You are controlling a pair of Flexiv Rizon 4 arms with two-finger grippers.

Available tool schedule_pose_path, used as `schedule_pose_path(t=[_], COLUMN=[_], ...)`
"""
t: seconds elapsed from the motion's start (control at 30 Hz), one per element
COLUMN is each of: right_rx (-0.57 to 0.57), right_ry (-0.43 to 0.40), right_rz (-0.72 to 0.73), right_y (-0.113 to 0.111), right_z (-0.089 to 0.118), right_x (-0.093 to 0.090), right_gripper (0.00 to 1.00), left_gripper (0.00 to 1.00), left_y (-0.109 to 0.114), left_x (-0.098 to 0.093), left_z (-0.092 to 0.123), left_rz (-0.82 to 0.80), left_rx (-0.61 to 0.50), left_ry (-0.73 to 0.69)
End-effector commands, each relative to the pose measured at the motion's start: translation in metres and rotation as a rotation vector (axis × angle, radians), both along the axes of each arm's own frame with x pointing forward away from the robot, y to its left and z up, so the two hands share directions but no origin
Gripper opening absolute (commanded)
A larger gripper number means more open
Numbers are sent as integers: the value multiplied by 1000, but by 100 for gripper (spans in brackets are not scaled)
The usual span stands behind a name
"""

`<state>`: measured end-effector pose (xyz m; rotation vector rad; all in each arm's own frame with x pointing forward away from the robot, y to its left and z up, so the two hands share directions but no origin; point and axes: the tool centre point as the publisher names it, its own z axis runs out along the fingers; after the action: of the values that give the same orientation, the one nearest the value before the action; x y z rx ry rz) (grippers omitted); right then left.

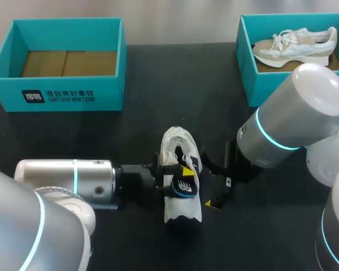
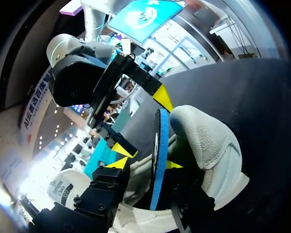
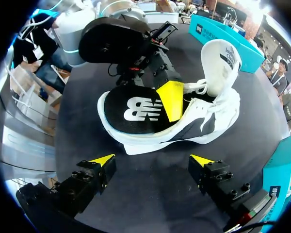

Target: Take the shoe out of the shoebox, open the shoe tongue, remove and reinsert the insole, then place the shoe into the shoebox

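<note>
- A black table (image 1: 158, 73) fills the head view; its dark top shows a few pale glints.
- At the far left stands a teal shoebox (image 1: 56, 96), open, with only its brown cardboard floor showing inside.
- The left arm (image 1: 68, 180) comes in low from the left and lies along the near side of the table.
- The left gripper (image 1: 179, 179) is around the insole (image 1: 183, 186). In the left wrist view one yellow fingertip (image 2: 119, 154) stands on each side of the thin blue-edged insole (image 2: 157, 160).
- The dark insole (image 3: 136, 109), marked with a white logo, stands tilted on edge, partly within the shoe's opening.
- The white shoe (image 1: 174, 141) rests on the table near the middle, well apart from both boxes. Its tongue (image 3: 223, 56) stands lifted.
- The right gripper (image 1: 213, 189) hangs just beside the shoe, fingers spread and holding nothing. In the right wrist view the right gripper (image 3: 153, 160) faces the shoe (image 3: 203, 124) without touching it.
- The right arm (image 1: 294, 113) enters from the right, its grey body over the table's right half.
- At the far right a second teal shoebox (image 1: 248, 73) holds a beige and white shoe (image 1: 296, 48).
</note>
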<state>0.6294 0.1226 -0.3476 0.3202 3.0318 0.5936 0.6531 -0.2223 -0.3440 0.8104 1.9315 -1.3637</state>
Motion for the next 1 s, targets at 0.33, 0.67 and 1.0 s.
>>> schedule_pose_path(t=[0.33, 0.67, 1.0], right_rx=[-1, -1, -1], right_ry=[-2, -2, -2], right_rz=[-2, -2, -2], right_y=[1, 1, 1], right_z=[-1, -1, -1], right_x=[-1, -1, -1], right_gripper=[100, 100, 100], left_gripper=[34, 0, 0], left_y=[12, 6, -1], left_x=[-14, -16, 4], left_z=[24, 18, -8], left_rz=[-17, -48, -89], left_rx=[-10, 8, 39], left_ry=[3, 6, -12])
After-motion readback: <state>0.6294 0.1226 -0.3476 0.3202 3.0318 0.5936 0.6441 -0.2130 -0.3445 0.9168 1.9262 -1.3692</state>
